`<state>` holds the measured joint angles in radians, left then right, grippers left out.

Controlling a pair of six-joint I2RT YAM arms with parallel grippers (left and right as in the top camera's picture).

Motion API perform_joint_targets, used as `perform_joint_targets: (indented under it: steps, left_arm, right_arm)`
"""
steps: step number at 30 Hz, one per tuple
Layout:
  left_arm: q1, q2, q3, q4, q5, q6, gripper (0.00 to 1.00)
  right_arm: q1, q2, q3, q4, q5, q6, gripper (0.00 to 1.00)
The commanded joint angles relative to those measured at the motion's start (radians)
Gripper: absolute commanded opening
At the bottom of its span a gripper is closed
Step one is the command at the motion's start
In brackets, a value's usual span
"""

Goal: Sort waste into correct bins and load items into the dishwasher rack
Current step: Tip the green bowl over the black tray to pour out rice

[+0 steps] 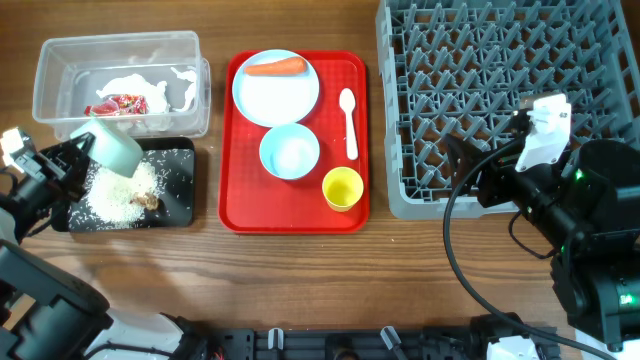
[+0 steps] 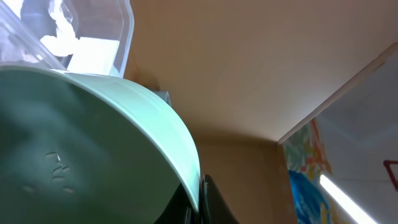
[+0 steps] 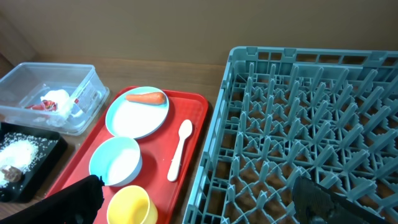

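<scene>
My left gripper [image 1: 82,147] is shut on the rim of the pale green bowl [image 1: 108,141], held tilted above the black tray [image 1: 180,165]; the bowl fills the lower left of the left wrist view [image 2: 93,149]. White rice [image 1: 115,195] and a brown scrap [image 1: 148,201] lie in the black tray. The clear tub [image 1: 55,60] holds the red wrapper [image 1: 120,103] and white paper [image 1: 140,85]. The carrot [image 1: 275,67] lies on the blue plate [image 1: 275,95]. The blue bowl [image 1: 290,152], yellow cup [image 1: 342,188] and white spoon [image 1: 349,122] sit on the red serving tray [image 1: 240,215]. My right gripper [image 3: 196,205] is open and empty over the near left corner of the grey rack [image 1: 500,90].
The red serving tray lies between the bins and the rack. Bare wooden table runs along the front [image 1: 300,280]. The right arm's black cable [image 1: 460,230] loops over the table in front of the rack.
</scene>
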<state>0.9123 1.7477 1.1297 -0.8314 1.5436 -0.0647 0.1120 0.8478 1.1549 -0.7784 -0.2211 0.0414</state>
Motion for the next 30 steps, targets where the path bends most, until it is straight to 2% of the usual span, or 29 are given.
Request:
perform_joint_targets:
  steps: [1, 4, 9, 16, 30]
  left_arm:
    - [-0.02, -0.024, 0.01, -0.014, 0.033, 0.026, 0.04]
    - [-0.053, -0.064, 0.01, 0.028, 0.033, 0.019, 0.04]
    - [-0.046, -0.068, 0.01, 0.037, 0.033, -0.08, 0.04]
    - [-0.182, -0.143, 0.01, 0.036, 0.01, -0.044, 0.04]
    - [-0.529, -0.636, 0.01, -0.029, -0.785, -0.048, 0.04]
  right_arm:
    - [-0.005, 0.0, 0.023, 0.002, -0.017, 0.013, 1.0]
    - [-0.005, 0.0, 0.023, -0.006, -0.017, 0.014, 1.0]
    - [-0.005, 0.0, 0.023, -0.018, -0.016, 0.011, 1.0]
    - [-0.005, 0.0, 0.023, -0.024, -0.016, 0.01, 1.0]
    - [-0.005, 0.0, 0.023, -0.027, -0.013, 0.011, 1.0]
